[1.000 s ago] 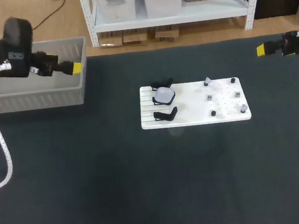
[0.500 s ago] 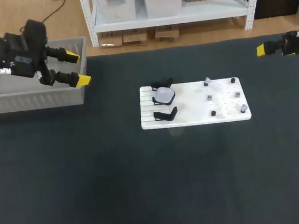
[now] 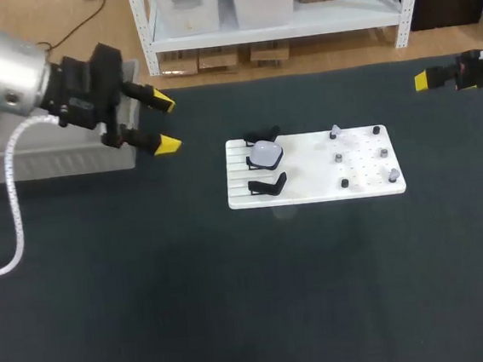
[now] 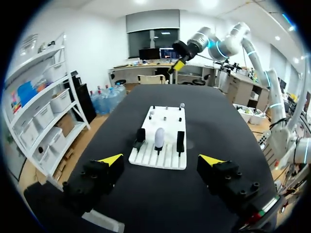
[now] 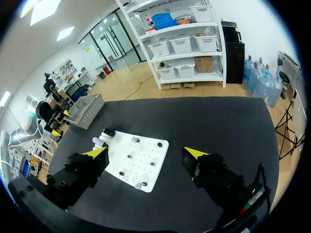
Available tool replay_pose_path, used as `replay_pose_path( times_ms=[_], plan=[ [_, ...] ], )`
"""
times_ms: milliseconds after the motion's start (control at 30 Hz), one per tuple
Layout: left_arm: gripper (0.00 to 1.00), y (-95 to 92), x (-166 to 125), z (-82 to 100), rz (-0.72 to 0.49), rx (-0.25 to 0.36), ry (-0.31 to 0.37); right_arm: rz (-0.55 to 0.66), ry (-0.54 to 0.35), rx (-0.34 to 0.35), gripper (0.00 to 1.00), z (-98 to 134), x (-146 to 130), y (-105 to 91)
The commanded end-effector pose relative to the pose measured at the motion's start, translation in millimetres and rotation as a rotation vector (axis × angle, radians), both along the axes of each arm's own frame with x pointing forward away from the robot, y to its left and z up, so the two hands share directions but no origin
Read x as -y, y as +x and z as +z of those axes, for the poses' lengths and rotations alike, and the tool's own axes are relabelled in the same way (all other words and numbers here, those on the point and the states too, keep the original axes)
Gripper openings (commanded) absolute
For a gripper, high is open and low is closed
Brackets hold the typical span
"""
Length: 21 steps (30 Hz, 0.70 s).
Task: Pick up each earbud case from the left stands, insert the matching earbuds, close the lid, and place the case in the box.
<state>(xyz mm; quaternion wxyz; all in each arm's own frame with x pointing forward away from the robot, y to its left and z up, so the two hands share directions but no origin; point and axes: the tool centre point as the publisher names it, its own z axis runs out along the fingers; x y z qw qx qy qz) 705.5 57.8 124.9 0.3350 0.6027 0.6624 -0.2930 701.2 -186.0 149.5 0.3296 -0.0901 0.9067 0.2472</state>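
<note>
left hand (image 3: 166,122) hangs open, turned toward the white earbud case (image 3: 264,153), likely lining up a grasp; right hand (image 3: 421,81) also open.

- Table (image 3: 236,301): covered in a dark mat.
- White board (image 3: 305,173): flat near the table's middle, grooved on one side.
- Pegs (image 3: 344,183): small, dark, upright on the board's other side.

Nothing readable here, honestly. The white stand board (image 3: 309,174), the earbud case (image 3: 265,154) sitting on it and the gray box (image 3: 68,160) show no lettering, numbers or labels I can make out in any view.
</note>
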Motion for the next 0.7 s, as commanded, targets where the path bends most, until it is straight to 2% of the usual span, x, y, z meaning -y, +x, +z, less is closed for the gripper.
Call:
replay_pose_path(
  times_ms=[33, 333, 467, 600, 700],
  plan=[
    [1.0, 10.0, 13.4, -13.4, -0.062, -0.029, 0.008, -0.001, -0.002, 0.0, 1.0, 0.3, -0.2, -0.4],
    [1.0, 8.5, 33.1, -38.5, -0.11, -0.03, -0.019, -0.001, -0.002, 0.0, 1.0, 0.3, -0.2, -0.4],
    [1.0, 9.7, 42.4, -52.5, -0.114, -0.035, -0.006, -0.001, -0.002, 0.0, 1.0, 0.3, -0.2, -0.4],
    [1.0, 10.4, 45.8, -50.2, -0.125, -0.067, 0.017, -0.001, -0.002, 0.0, 1.0, 0.3, -0.2, -0.4],
    [1.0, 10.4, 45.8, -50.2, -0.125, -0.067, 0.017, -0.001, -0.002, 0.0, 1.0, 0.3, -0.2, -0.4]
  ],
)
